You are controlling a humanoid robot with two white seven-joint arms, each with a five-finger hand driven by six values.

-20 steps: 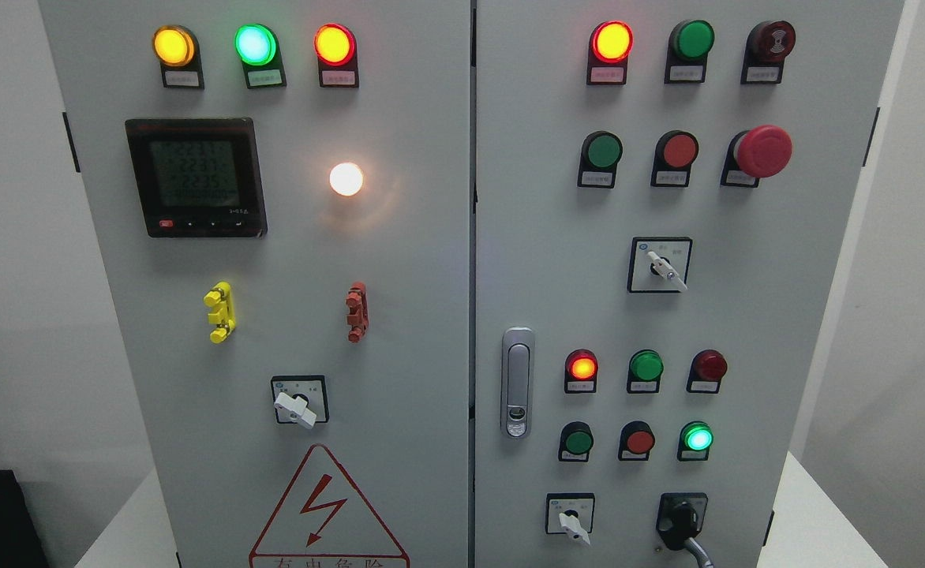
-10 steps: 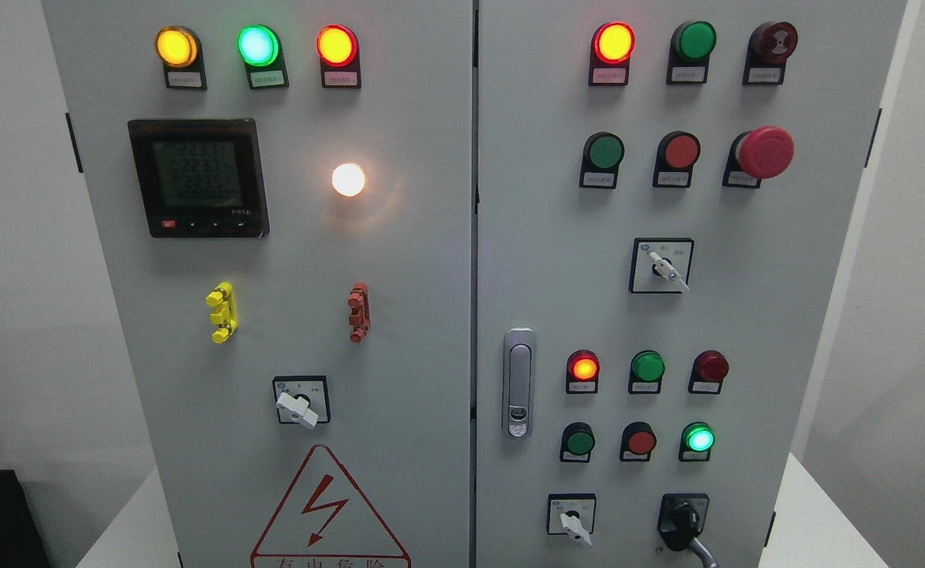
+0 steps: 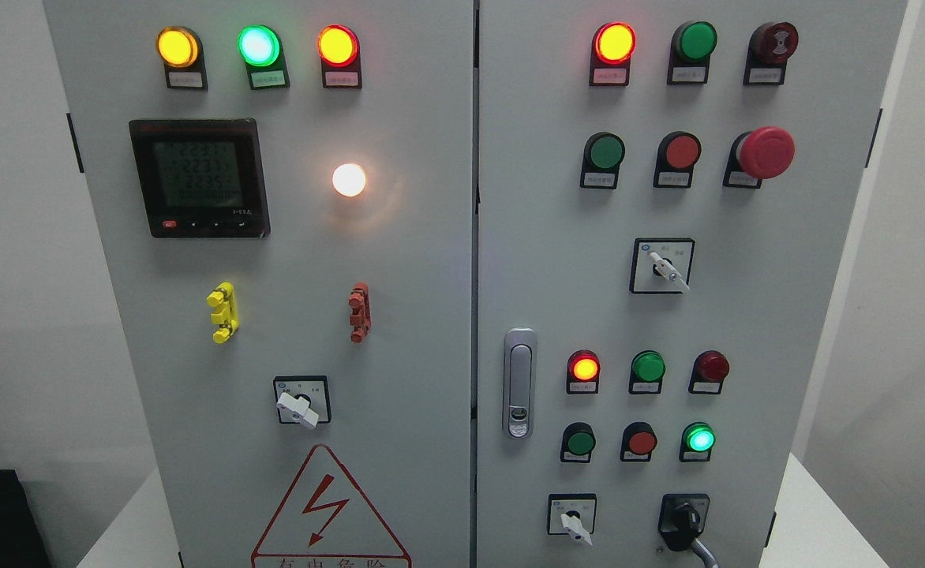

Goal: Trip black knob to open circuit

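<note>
Neither hand is in view, so their state cannot be told. The black knob [image 3: 682,527] sits at the lower right corner of the cabinet's right door [image 3: 557,260], just right of a white selector switch [image 3: 571,521], with a grey part running off the bottom edge below it. Judgement: the task stands at its opening step, approach not yet begun. The next move calls for a hand to reach the knob, grip it and turn it.
</note>
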